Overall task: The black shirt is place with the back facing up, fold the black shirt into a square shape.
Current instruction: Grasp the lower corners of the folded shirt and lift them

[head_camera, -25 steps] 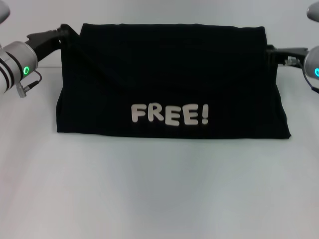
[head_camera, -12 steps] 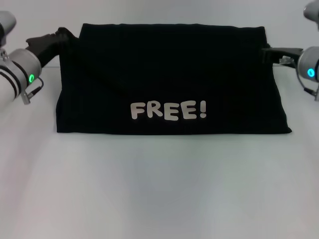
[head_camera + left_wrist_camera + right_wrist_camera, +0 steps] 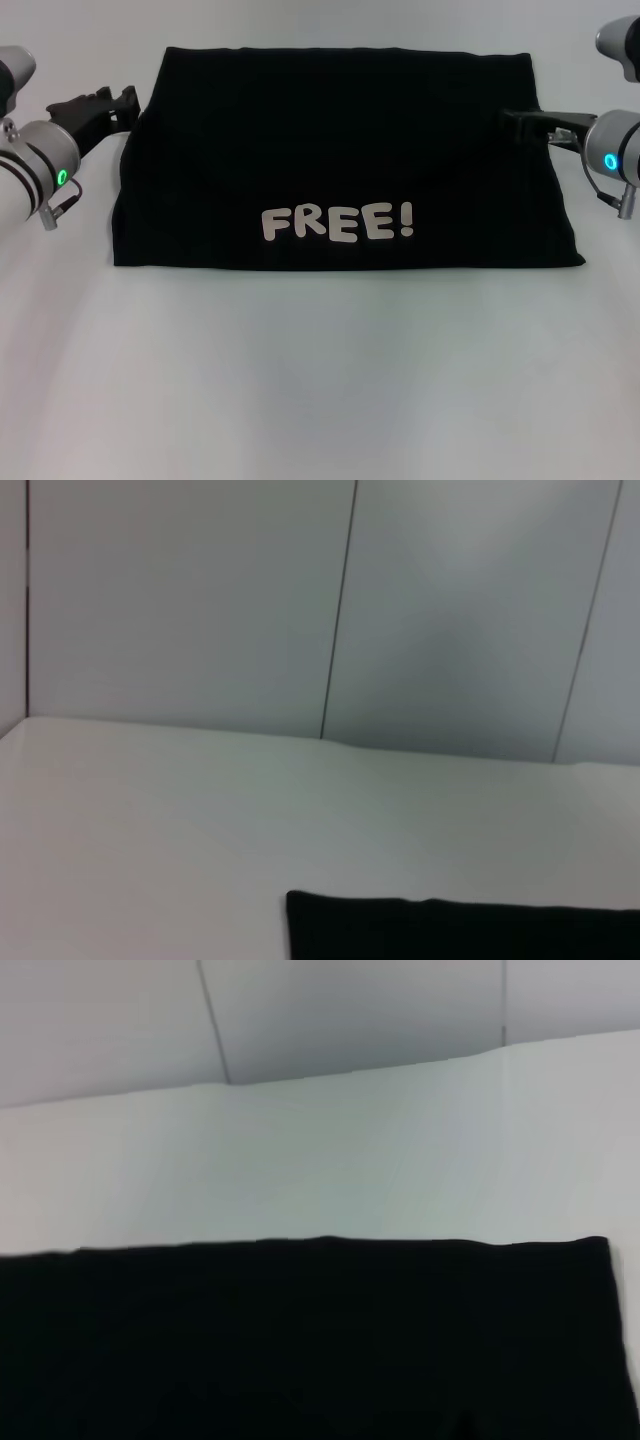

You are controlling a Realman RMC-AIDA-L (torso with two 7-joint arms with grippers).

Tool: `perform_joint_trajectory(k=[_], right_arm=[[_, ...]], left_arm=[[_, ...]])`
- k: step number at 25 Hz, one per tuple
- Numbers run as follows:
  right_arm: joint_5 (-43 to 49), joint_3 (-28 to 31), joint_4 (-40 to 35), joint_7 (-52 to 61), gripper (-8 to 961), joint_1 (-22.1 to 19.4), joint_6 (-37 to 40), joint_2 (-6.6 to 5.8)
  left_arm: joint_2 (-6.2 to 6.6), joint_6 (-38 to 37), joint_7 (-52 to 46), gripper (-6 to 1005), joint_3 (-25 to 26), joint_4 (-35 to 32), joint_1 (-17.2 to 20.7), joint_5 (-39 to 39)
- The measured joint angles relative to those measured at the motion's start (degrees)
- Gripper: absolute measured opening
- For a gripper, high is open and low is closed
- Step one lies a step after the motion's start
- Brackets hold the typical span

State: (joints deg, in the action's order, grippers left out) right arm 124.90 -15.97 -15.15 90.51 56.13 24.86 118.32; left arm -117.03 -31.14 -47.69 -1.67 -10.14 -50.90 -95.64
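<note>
Both grippers flank one black shirt [image 3: 345,160]: the left gripper [image 3: 100,105] sits just beside the shirt's left edge, its jaws slightly parted and holding nothing, while the right gripper [image 3: 520,120] reaches over the right edge, and whether it is pinching cloth or loose I cannot tell against the dark fabric.

The shirt lies flat in the middle of the table [image 3: 320,380], already doubled into a wide band, broader than it is deep, with its fold line toward the near side. White lettering reading "FREE!" [image 3: 338,223] shows near the front edge, so this shirt is not plain.

My judgement is that a lengthwise fold is finished and the sideways folds remain. Next, each side should be gripped at an outer edge and carried toward the centre to make a square.

Count: one shirt, two grippers, one table.
</note>
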Motion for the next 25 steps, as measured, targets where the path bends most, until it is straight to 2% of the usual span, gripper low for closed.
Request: perform_joint_trajectory(k=[7, 11, 14, 18, 21, 22, 23, 25], right_arm=[[-4.80, -0.42, -1.26, -0.56, 477, -1.62, 0.76, -0.46], [-4.95, -0.26, -2.26, -0.07, 675, -3.52, 7.28, -1.56], [-4.94, 0.15, -2.81, 0.59, 683, -6.32, 16.21, -3.12], [-5.46, 0.20, -4.99, 2.74, 688, -10.25, 28.04, -5.01], [-5.74, -0.01, -6.60, 5.31, 687, -12.69, 35.08, -6.61], [-5.68, -0.29, -7.07, 7.03, 687, -14.16, 39.46, -8.14], [-5.68, -0.29, -7.07, 7.03, 687, -14.16, 39.46, -8.14], [-5.50, -0.58, -7.21, 8.63, 687, -15.25, 42.81, -9.53]], left_arm=[[0.55, 1.08, -0.45, 460, -0.09, -0.66, 0.05, 0.44], [1.56, -0.03, -8.62, 604, -2.43, -1.00, 2.16, -0.20], [1.53, -5.08, -21.42, 678, -9.91, -3.51, 6.19, -1.15], [-0.95, -16.77, -36.95, 778, -19.26, -12.15, 13.52, -2.30], [-2.25, -24.23, -43.48, 784, -20.67, -16.75, 17.70, -2.91], [-2.77, -27.13, -46.02, 786, -20.65, -18.49, 19.51, -3.41], [-2.77, -27.13, -46.02, 788, -20.65, -18.49, 19.51, -3.41], [-3.22, -28.68, -47.32, 790, -20.69, -19.58, 21.06, -4.13]])
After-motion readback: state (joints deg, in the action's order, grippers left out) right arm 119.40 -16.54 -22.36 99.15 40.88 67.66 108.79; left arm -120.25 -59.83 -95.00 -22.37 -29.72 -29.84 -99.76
